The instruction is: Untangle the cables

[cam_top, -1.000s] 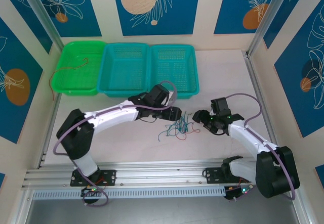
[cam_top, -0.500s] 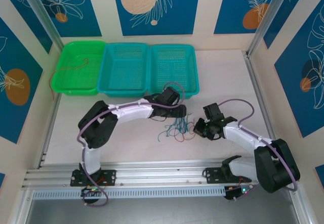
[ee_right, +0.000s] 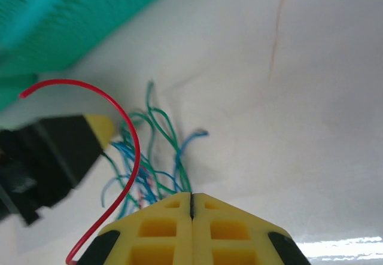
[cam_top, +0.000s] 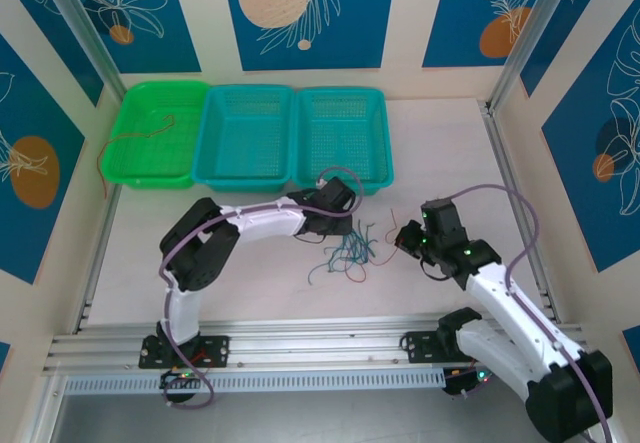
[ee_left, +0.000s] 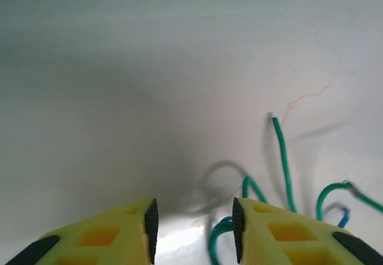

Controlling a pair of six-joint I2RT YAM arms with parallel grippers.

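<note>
Right claw pinched closed, left claw parted, flanking the wires.
From above, they lie knotted on the table, thin, green, blue and red. Left wrist: green wires curl beside the parted claw. Right wrist: a red wire arcs beside the closed claw, held or not I cannot tell; slow outward pulls look wisest.

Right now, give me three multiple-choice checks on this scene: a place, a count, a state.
1. Where is the cable tangle? A in a basket; B on the table by the left gripper; C over the table edge.
2. How many baskets at the far edge? A one; B two; C three.
3. The right gripper is: A shut; B wide open; C half open.
Answers: B, it lies on bare tabletop; C, one green basket, two teal baskets; A, fingers meet, no gap.
</note>
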